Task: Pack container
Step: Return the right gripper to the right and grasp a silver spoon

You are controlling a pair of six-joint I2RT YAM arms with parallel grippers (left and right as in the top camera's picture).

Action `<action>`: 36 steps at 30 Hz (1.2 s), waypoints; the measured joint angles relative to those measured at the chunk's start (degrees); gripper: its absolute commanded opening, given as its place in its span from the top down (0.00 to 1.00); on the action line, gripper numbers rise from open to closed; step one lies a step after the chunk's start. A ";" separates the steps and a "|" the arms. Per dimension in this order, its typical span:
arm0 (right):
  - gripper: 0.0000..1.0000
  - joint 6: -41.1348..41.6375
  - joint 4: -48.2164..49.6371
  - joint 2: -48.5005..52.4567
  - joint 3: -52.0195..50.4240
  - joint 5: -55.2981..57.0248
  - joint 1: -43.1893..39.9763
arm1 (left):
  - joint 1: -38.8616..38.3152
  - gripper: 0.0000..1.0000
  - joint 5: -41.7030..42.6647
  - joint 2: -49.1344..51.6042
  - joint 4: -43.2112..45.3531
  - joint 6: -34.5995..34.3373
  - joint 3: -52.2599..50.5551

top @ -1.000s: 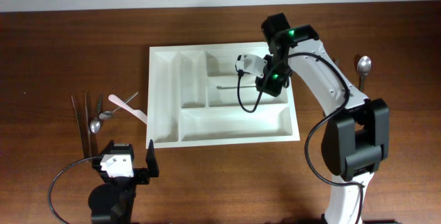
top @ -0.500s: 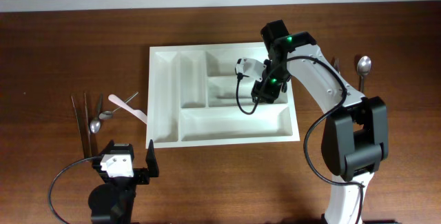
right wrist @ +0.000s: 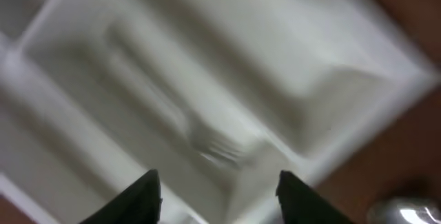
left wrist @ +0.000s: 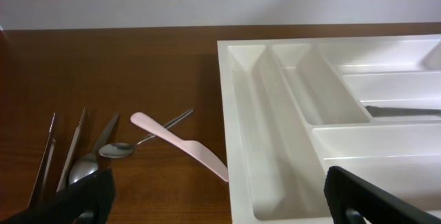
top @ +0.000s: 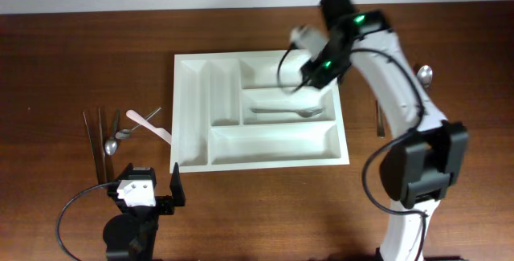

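Here, the container [top: 273, 165] lies flat on the brown wooden table [top: 72, 60], a little right of the middle, its long side running across the overhead view. It is a large white rectangular plastic tray with a raised rim and sloping inner walls. It has five compartments: two narrow upright ones at its left end, and three long horizontal ones stacked beside them, the nearest being the widest. A metal fork [top: 287, 112] lies lengthwise in the middle horizontal compartment.

The right gripper [top: 315, 70] hangs over the tray's far right corner, above the top horizontal compartment. Its fingers are spread and grip nothing. Its wrist view is blurred and shows mostly white tray walls beneath the two dark fingertips [right wrist: 148, 196].

The left gripper [top: 150, 190] sits by the near table edge, just off the tray's near left corner and apart from it, jaws wide and holding nothing.

Left of the tray lie a pale plastic knife [top: 150, 124], two spoons and thin metal sticks [top: 95, 144]. A third spoon [top: 423, 75] lies well to the tray's right
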 measured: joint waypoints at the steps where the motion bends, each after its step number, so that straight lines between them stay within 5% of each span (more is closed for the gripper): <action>1: 0.01 2.45 -0.98 -0.04 1.77 0.44 -1.51 | 0.00 0.01 0.00 0.00 -0.02 0.00 0.00; 10: 0.03 11.30 -6.56 -0.20 3.50 0.50 -15.74 | 0.00 0.01 0.00 0.00 0.00 0.00 0.00; 17: 0.29 12.66 -4.42 -0.20 0.28 -2.03 -23.78 | 0.00 0.01 0.00 0.00 0.00 0.02 0.00; 36: 0.35 15.28 10.95 -0.20 -19.74 -0.35 -24.24 | 0.00 0.01 0.00 0.00 0.00 0.02 0.00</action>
